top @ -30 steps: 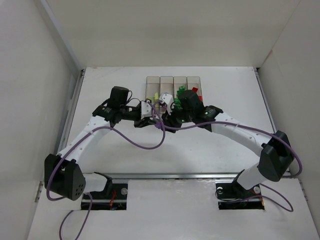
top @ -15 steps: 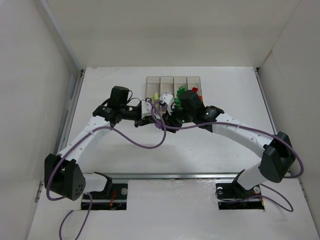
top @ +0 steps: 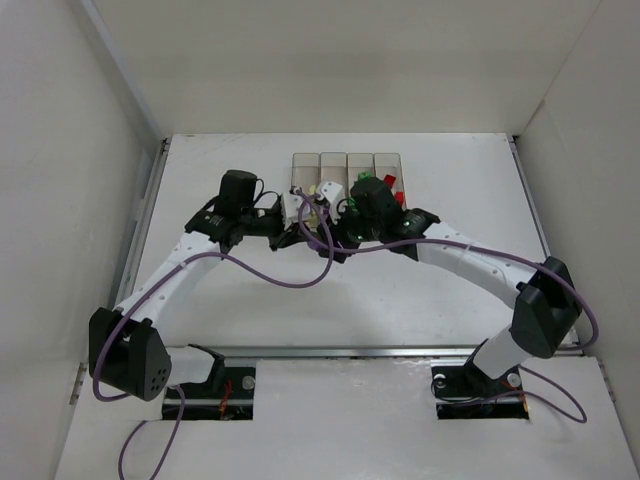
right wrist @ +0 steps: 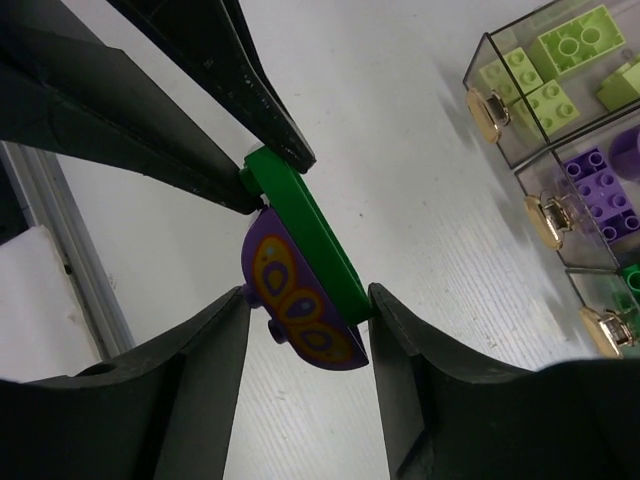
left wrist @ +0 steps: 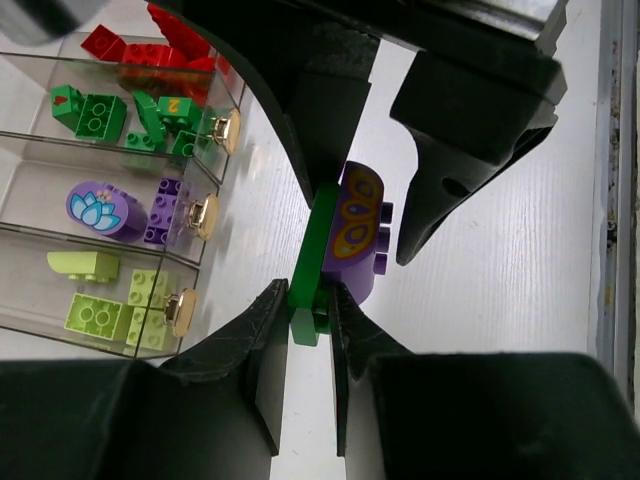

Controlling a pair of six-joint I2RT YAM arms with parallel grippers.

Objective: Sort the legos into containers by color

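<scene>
Containers [left wrist: 40,250]: the bins are seen loaded by colour with red, green, purple and yellow-green legos [left wrist: 95,115]. Sorting is judged nearly done.

Left gripper [left wrist: 308,300]: pinched tight on a green plate [right wrist: 300,215].

Right gripper [right wrist: 308,295]: jaws bracket the attached purple piece [right wrist: 300,325]; a firm clamp cannot be confirmed.

The joined pair is held just in front of the bins, not yet split or binned.

robot lab test cell: white panel walls [top: 60,150], white table [top: 450,180], bolted arms [top: 165,275], purple cables [top: 288,284].
</scene>
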